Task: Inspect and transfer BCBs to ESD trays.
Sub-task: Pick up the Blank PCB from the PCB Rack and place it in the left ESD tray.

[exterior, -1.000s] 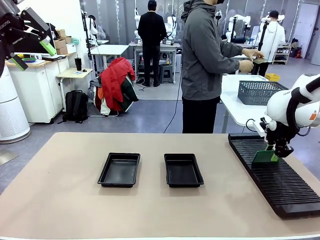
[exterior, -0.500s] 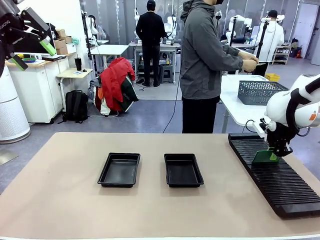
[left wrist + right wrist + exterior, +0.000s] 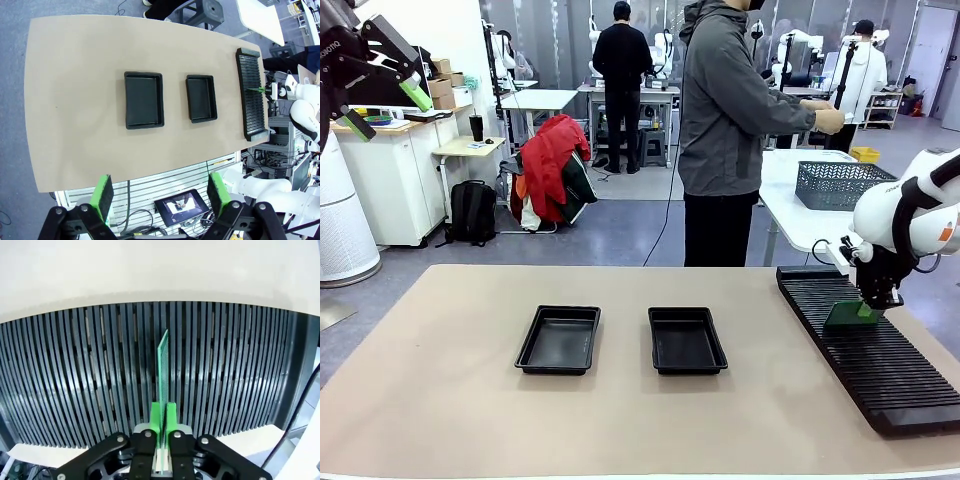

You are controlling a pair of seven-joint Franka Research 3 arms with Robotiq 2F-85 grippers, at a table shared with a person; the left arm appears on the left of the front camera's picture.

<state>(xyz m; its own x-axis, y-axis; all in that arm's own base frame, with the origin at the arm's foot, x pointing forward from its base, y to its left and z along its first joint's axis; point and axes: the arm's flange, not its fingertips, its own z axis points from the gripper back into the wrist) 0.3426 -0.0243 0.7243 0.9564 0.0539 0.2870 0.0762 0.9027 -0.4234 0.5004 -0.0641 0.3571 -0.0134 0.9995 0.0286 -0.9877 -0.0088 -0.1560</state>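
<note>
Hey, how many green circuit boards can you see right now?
1. The green circuit board stands on edge in the black slotted rack at the table's right, pinched by the right end effector. None looks hidden.

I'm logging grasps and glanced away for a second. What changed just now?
The right gripper closed onto the upright BCB standing in the slotted rack. The ESD trays and the raised, open left gripper stayed put.

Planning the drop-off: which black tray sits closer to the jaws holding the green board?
The shallow black plastic tray on the robot's right, nearer the black ribbed rack; the other tray lies leftward.
</note>
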